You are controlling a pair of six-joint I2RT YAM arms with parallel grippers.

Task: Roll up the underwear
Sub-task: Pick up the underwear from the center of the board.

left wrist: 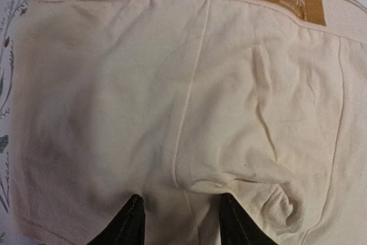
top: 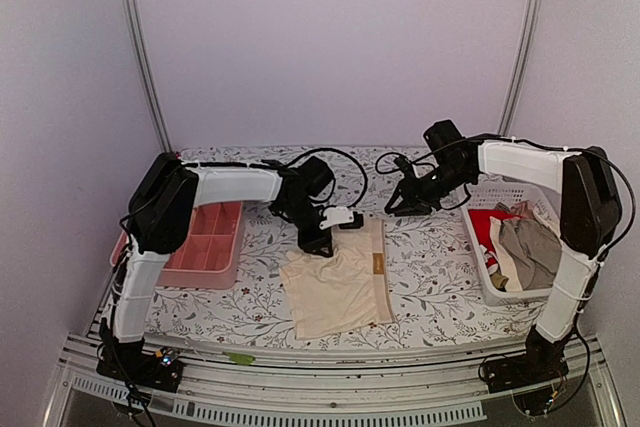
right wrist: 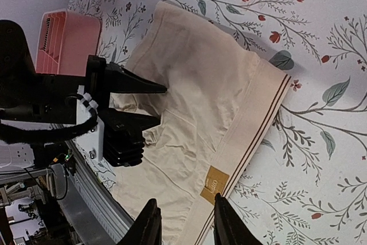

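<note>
One cream underwear [top: 340, 282] lies flat on the floral table, waistband with a tan label [top: 379, 263] to the right. It fills the left wrist view [left wrist: 172, 96] and shows in the right wrist view [right wrist: 200, 101]. My left gripper [top: 318, 240] is open, its fingertips down on the cloth's far left part [left wrist: 182, 210], with a small pucker of cloth between them [right wrist: 160, 104]. My right gripper [top: 397, 202] is open and empty, held above the table beyond the waistband [right wrist: 183, 219]. More garments lie in the white basket [top: 478, 247].
A pink divided tray [top: 205, 242] sits at the left, also seen in the right wrist view [right wrist: 63, 38]. The white basket at the right holds red, grey and beige clothes [top: 525, 247]. The table's metal front rail [top: 330, 362] runs along the near edge.
</note>
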